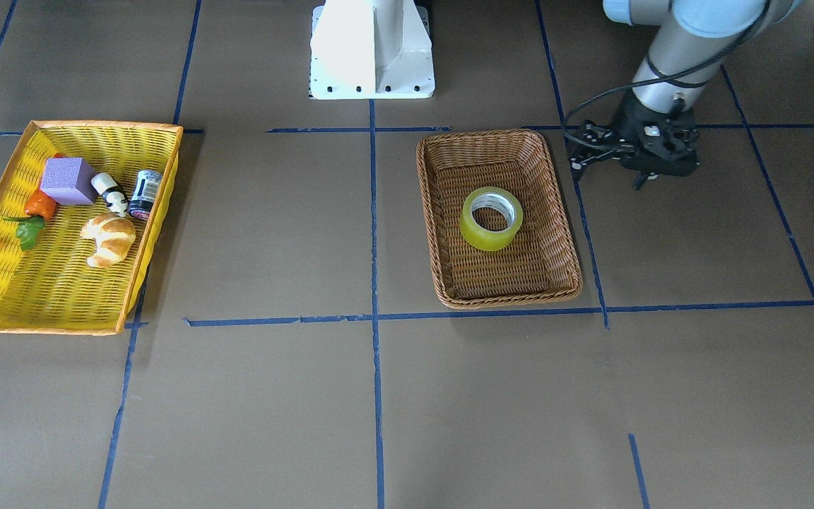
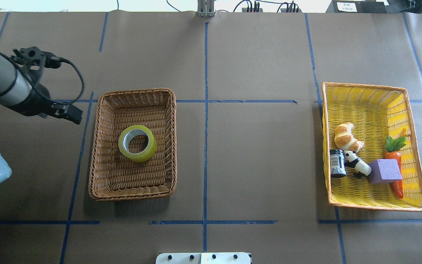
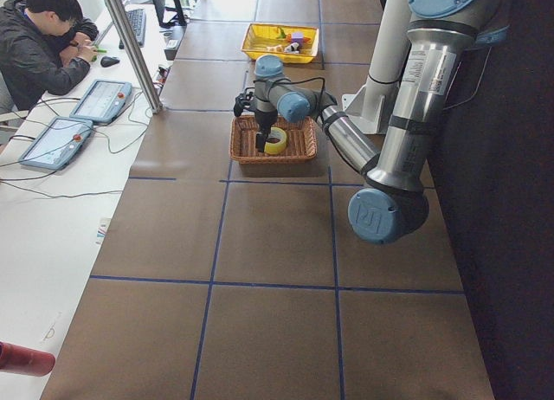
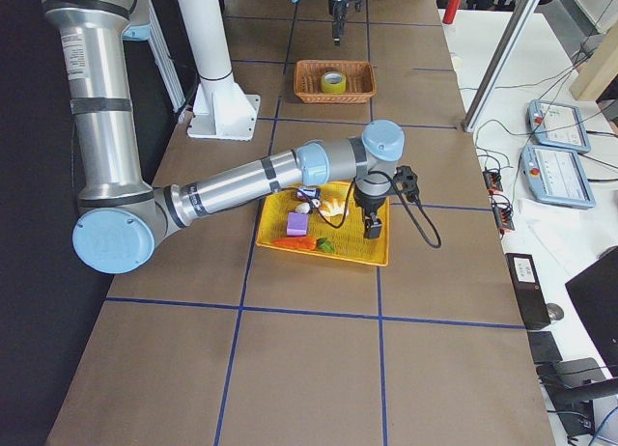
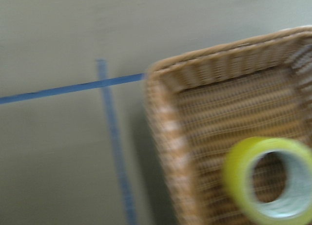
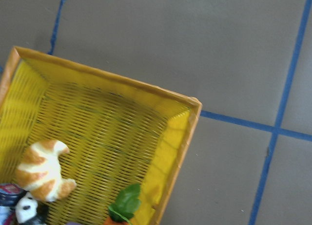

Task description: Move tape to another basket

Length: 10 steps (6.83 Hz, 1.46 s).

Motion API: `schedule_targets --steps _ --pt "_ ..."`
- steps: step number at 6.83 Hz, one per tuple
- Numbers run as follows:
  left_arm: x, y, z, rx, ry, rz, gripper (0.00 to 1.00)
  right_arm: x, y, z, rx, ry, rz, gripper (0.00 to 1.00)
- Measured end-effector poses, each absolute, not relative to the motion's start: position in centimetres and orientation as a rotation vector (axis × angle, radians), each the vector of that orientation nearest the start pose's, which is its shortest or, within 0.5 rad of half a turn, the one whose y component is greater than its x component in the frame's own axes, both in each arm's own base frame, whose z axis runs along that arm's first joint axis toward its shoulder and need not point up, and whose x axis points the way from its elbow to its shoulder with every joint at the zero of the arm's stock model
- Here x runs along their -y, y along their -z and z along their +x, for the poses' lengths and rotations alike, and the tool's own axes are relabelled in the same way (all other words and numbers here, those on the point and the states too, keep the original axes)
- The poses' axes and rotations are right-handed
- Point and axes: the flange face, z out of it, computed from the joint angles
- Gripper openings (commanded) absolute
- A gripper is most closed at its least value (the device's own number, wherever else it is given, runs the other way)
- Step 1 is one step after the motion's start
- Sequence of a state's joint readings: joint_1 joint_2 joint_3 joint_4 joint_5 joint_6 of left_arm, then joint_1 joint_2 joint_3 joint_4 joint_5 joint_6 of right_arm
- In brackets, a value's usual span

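The yellow tape roll (image 1: 488, 240) lies flat, hole up, in the middle of the brown wicker basket (image 1: 499, 134). It also shows in the overhead view (image 2: 141, 154) and, blurred, in the left wrist view (image 5: 236, 181). My left gripper (image 1: 576, 157) hangs above the table just outside the basket's side, apart from the tape; its fingers look spread and empty. In the overhead view it (image 2: 72, 114) is left of the basket (image 2: 137, 91). My right gripper (image 4: 373, 229) shows only in the exterior right view, over the yellow basket; I cannot tell if it is open.
The yellow plastic basket (image 1: 61, 297) holds a croissant (image 1: 110, 237), a purple block (image 1: 68, 180), a panda figure (image 1: 111, 194), a can (image 1: 145, 194) and a carrot (image 1: 38, 205). The robot base (image 1: 372, 49) stands at the table's edge. A person (image 3: 43, 36) sits at a side desk.
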<state>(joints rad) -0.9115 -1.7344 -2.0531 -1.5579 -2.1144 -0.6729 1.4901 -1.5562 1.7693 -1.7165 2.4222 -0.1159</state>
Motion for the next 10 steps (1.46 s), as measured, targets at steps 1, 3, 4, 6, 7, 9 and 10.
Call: schedule_targets --steps 1,3,4,6,7,9,10 --pt "46.0 -39.5 19.9 -0.776 -0.194 0.149 1.00 47.4 -59.9 3.7 0.856 0.206 0.064 1.00" --pt "47.3 -48.0 9.5 -0.798 -0.241 0.124 1.00 44.6 -63.5 5.6 0.856 0.189 0.071 1.00" --pt "48.0 -52.6 5.4 -0.820 -0.247 0.109 1.00 45.0 -63.9 5.9 0.854 0.184 0.076 1.00" --pt "48.1 -59.9 0.0 -0.832 -0.225 0.076 1.00 47.0 -62.5 6.1 0.846 0.192 0.107 1.00" --pt "48.0 -61.8 -1.7 -0.831 -0.211 0.070 1.00 47.1 -62.7 6.1 0.846 0.188 0.103 1.00" --pt "47.5 -63.5 -4.4 -0.824 -0.182 0.072 1.00 46.1 -64.3 6.2 0.850 0.181 0.077 1.00" --pt "47.1 -64.2 -5.3 -0.822 -0.162 0.068 1.00 45.5 -64.9 6.2 0.851 0.174 0.063 1.00"
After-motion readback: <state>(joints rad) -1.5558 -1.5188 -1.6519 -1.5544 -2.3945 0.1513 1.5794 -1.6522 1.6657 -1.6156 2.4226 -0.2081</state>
